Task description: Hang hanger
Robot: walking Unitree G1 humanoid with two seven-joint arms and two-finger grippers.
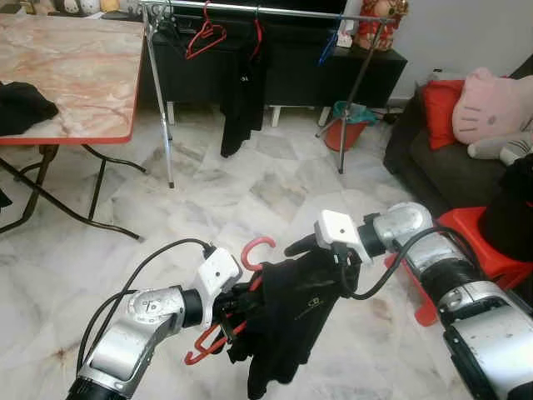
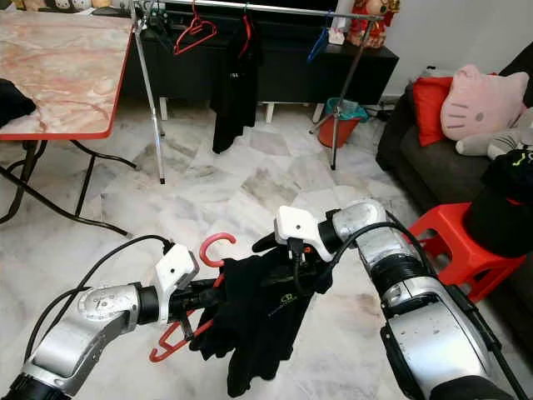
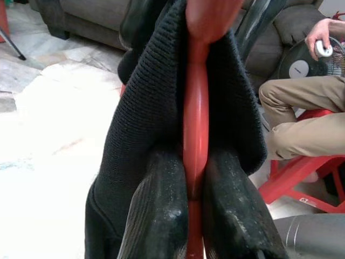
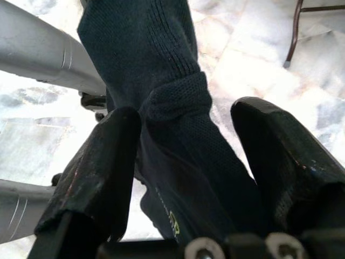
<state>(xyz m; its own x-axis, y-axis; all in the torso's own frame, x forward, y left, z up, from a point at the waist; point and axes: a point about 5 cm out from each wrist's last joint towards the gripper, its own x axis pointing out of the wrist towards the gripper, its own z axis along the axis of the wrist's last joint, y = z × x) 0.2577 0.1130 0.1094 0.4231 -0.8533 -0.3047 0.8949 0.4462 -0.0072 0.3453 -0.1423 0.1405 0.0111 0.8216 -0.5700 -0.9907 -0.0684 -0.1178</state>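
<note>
A red hanger (image 1: 258, 247) carries a black garment (image 1: 291, 321) low over the floor in front of me. My left gripper (image 1: 237, 300) is shut on the hanger's bar (image 3: 195, 135), its fingers (image 3: 156, 210) pressing on both sides with cloth bunched around them. My right gripper (image 1: 304, 247) stands open at the garment's upper edge. In the right wrist view the garment (image 4: 178, 108) lies between the spread fingers (image 4: 97, 167). The clothes rack (image 1: 250, 10) stands at the back with a red hanger (image 1: 204, 37), a hung black garment (image 1: 241, 92) and a blue hanger (image 1: 327, 46).
A folding table (image 1: 75, 75) with a marble top stands on the left, a black cloth (image 1: 21, 104) on it. On the right are a red stool (image 1: 479, 242) and a dark sofa (image 1: 441, 167) with a pink cushion (image 1: 491, 104). A red bucket (image 1: 346, 125) sits by the rack. A seated person (image 3: 302, 108) is nearby.
</note>
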